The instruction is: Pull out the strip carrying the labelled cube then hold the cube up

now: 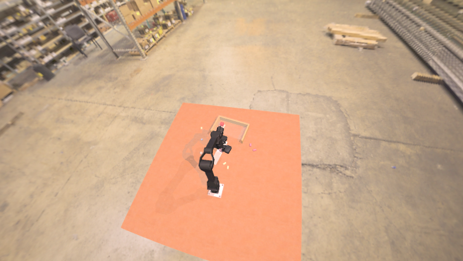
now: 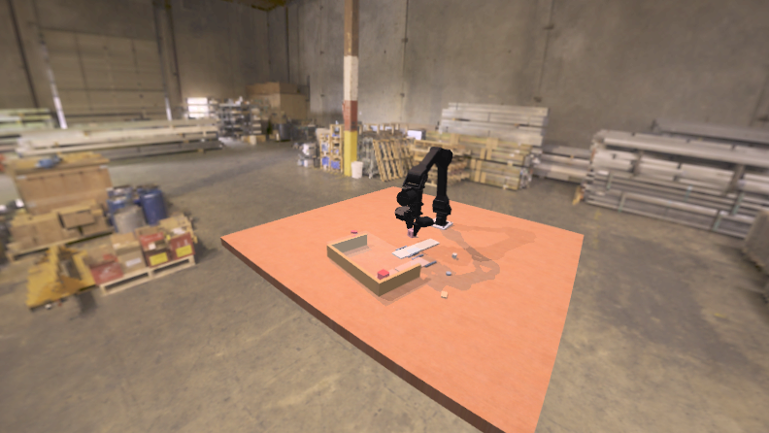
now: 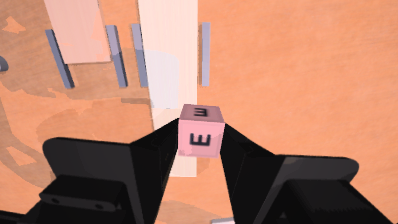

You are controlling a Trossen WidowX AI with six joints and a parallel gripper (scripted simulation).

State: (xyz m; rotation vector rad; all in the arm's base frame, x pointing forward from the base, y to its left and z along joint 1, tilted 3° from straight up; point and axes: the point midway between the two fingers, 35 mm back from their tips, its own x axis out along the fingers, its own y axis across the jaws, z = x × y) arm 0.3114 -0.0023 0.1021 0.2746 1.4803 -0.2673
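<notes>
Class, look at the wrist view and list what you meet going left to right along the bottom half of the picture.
Left pincer finger → pink cube marked E, gripped between the fingers → right pincer finger.

Open mat [image 3: 300, 75] right of strip [image 3: 167, 55]

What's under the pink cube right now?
The cube, gripped in the fingers, hangs above the pale strip, which runs on beneath it. The cube and fingers hide the stretch directly below.
</notes>
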